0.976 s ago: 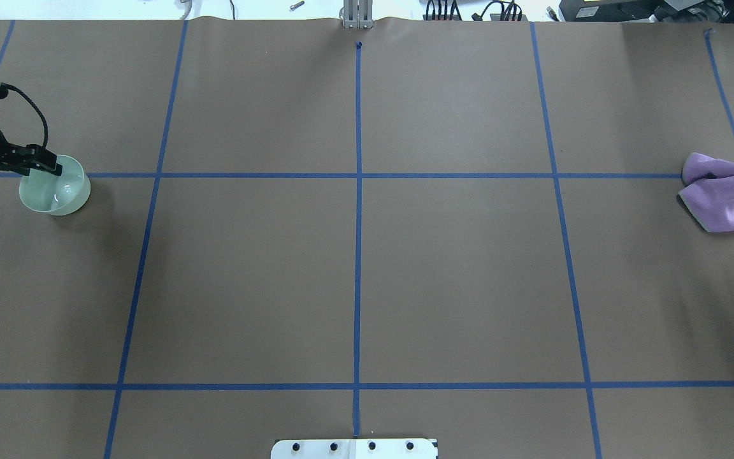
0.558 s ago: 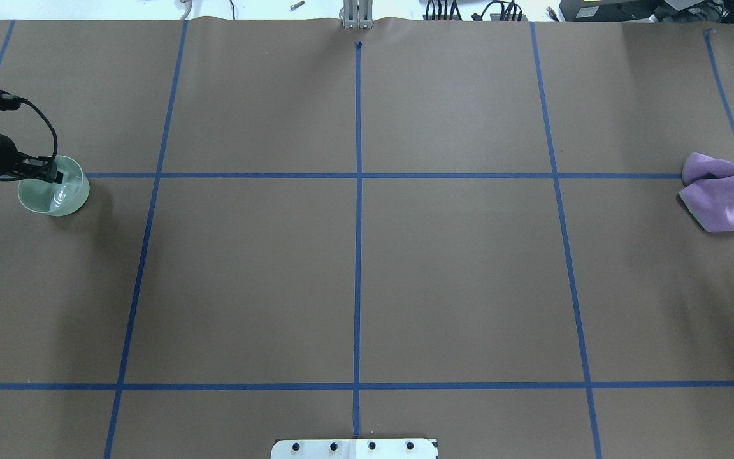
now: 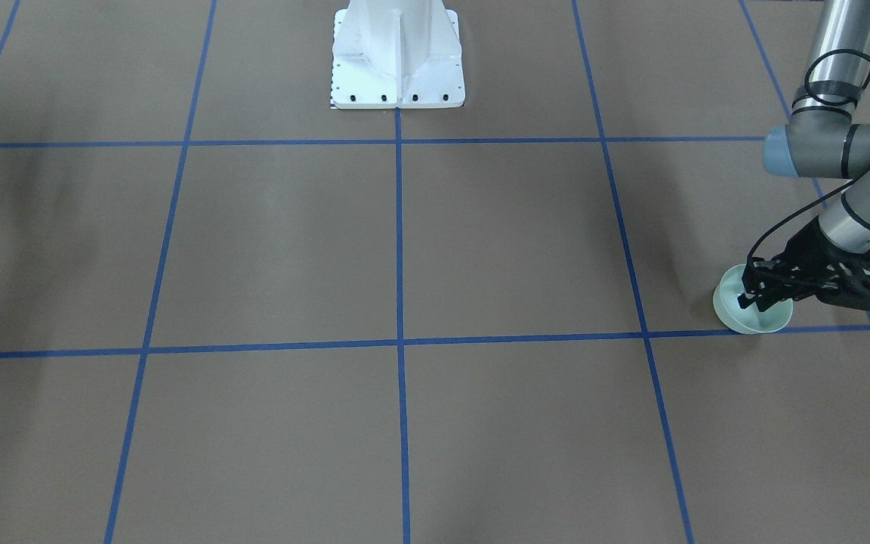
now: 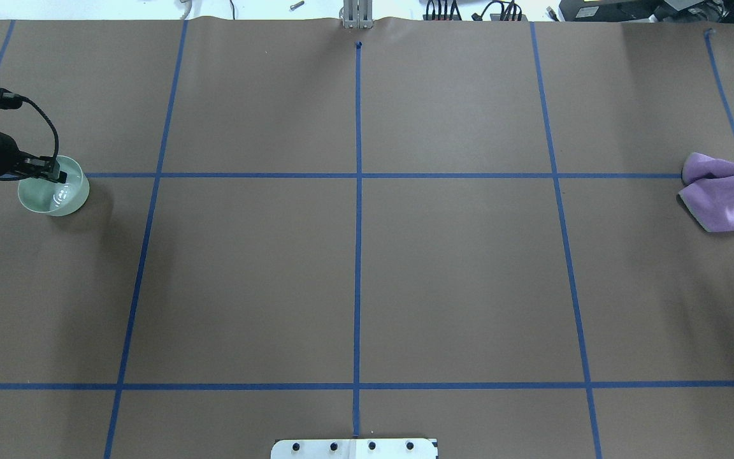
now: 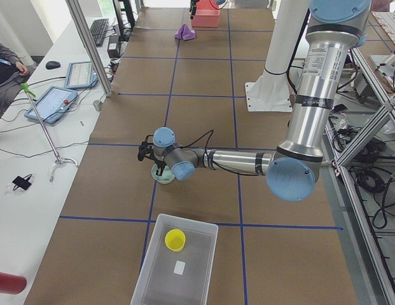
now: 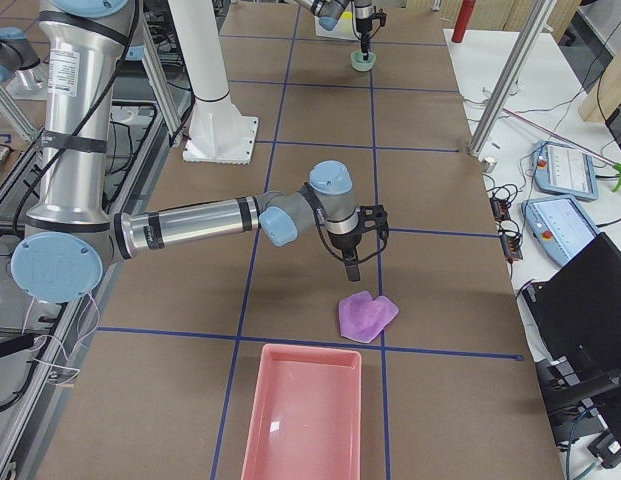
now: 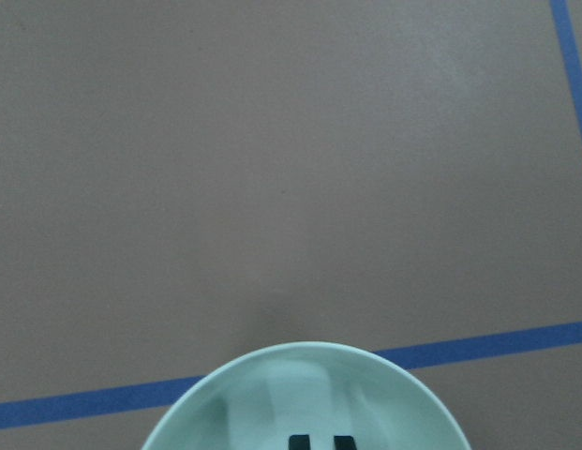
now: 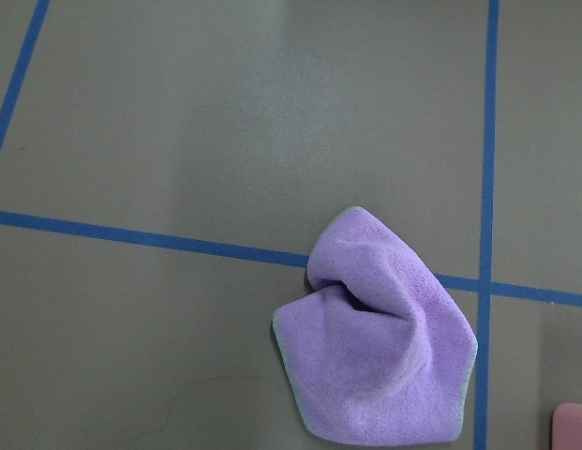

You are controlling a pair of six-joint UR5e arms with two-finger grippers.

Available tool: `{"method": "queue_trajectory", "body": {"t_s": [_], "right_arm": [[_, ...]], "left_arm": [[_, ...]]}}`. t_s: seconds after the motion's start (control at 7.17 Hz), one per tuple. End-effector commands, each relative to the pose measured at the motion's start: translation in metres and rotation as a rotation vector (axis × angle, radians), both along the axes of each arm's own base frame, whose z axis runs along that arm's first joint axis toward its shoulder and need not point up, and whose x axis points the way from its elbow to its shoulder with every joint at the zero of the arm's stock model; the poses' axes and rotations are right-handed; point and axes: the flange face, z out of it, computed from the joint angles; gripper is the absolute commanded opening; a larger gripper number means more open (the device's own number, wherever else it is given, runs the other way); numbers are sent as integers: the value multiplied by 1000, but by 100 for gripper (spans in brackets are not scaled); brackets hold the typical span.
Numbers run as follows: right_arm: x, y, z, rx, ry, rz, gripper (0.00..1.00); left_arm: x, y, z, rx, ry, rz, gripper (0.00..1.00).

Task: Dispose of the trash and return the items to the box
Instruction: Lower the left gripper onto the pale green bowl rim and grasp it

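The pale mint-green bowl [image 4: 64, 201] stands on the brown table at the far left; it also shows in the front view [image 3: 763, 325] and the left wrist view [image 7: 272, 394]. My left gripper [image 4: 56, 174] reaches down into the bowl with its fingers close together. No hold on the rim shows. The yellow cup [image 5: 175, 239] stands in the translucent box [image 5: 187, 218] at the table's left end. My right gripper [image 6: 350, 272] is wide open and empty. It hangs above a purple cloth [image 4: 720, 204] that lies on the table, also in the right wrist view [image 8: 384, 337].
A pink tray [image 6: 252, 430] lies past the purple cloth at the table's right end. The white robot base [image 3: 397, 53] is at the near middle. Blue tape lines cross the brown table cover. An operators' bench with tablets [image 5: 51, 101] runs along the far side.
My left gripper has narrowed its opening at the bowl and its wrist has turned; the bowl shifted very slightly left. The right arm and the purple cloth have not moved.
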Motion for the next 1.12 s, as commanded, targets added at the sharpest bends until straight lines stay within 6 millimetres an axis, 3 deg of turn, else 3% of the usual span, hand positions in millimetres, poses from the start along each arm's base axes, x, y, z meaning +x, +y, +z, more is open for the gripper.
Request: {"method": "queue_trajectory", "body": {"t_s": [0.0,0.28,0.42,0.56,0.84,0.98], "right_arm": [[0,0,-1,1,0,0,100],[-3,0,0,-7,-4,4,100],[-4,0,-1,-6,-4,3,100],[-4,-2,-3,-3,-5,3,100],[-4,-2,-3,0,-1,6,100],[-4,-2,-3,0,-1,6,100]], "left_arm": [[-57,-15,20,55,-65,40,57],[-54,-20,39,41,-108,72,57],[-47,-28,37,54,-129,59,57],[-26,-23,38,58,-129,93,57],[-15,-20,37,62,-127,111,57],[-12,-18,37,61,-128,117,46]]}}
